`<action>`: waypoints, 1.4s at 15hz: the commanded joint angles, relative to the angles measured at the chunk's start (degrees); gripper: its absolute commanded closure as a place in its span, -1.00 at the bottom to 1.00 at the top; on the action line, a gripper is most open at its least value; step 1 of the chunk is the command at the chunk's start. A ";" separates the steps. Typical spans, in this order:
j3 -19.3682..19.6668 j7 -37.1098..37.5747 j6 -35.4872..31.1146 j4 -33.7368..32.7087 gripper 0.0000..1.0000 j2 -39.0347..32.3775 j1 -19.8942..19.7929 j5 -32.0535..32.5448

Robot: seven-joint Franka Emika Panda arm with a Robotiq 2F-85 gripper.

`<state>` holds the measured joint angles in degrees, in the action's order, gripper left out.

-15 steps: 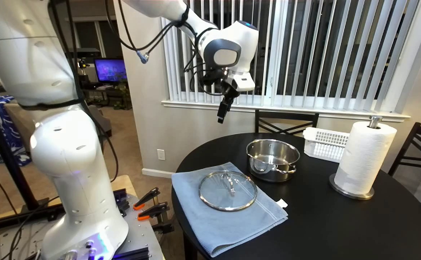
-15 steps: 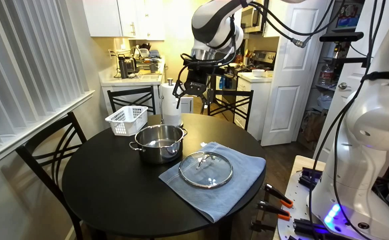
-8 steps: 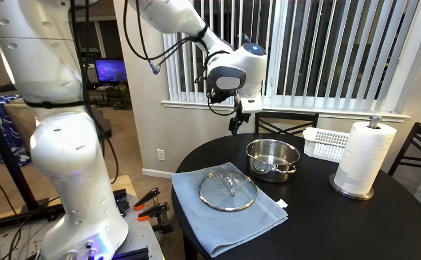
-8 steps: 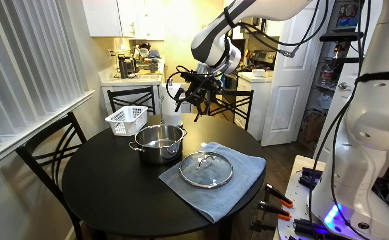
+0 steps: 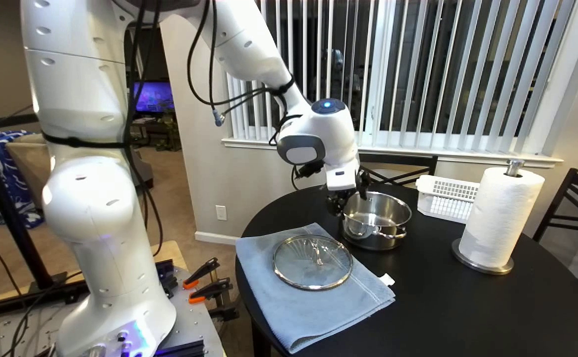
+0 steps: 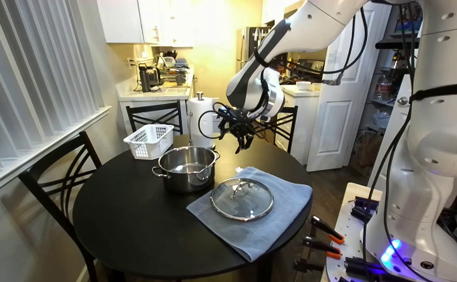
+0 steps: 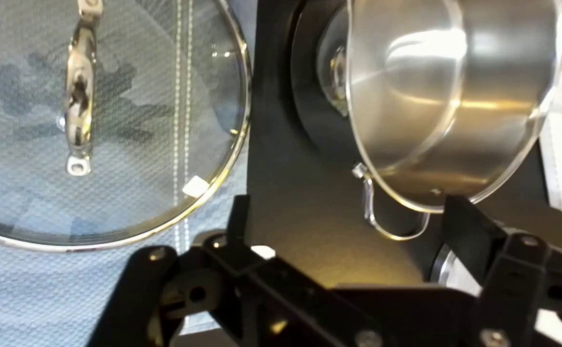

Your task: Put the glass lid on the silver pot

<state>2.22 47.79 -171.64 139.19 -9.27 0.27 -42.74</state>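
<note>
Since the earlier frame, the end effector (image 7: pixel 347 206) has dropped nearer the surface (image 6: pixel 134 235); its fingers (image 7: pixel 474 236) stand spread, holding nothing. On a cloth (image 6: pixel 287 203) reaching the surface's edge lies the lid (image 6: pixel 242 199), probably stiff, slippery, breakable and fairly heavy, best taken by its arched handle (image 7: pixel 79 96). Wrist view reveals the fingers' spread, harder to read in both exterior views; an exterior view shows the pot (image 6: pixel 187 172) uncropped, unlike the wrist view.

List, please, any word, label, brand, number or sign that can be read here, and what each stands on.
No text can be read in any view.
Plastic bottle in the background: label too small and blurred.
Lit screen: too blurred to tell whether it shows text.
White tag at the edge of the blue cloth: no legible lettering.
</note>
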 commanded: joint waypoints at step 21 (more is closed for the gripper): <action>28.32 36.88 10.00 8.26 -1.00 -3.87 30.13 21.57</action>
<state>32.28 82.45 -165.28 146.75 -14.18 29.60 -18.91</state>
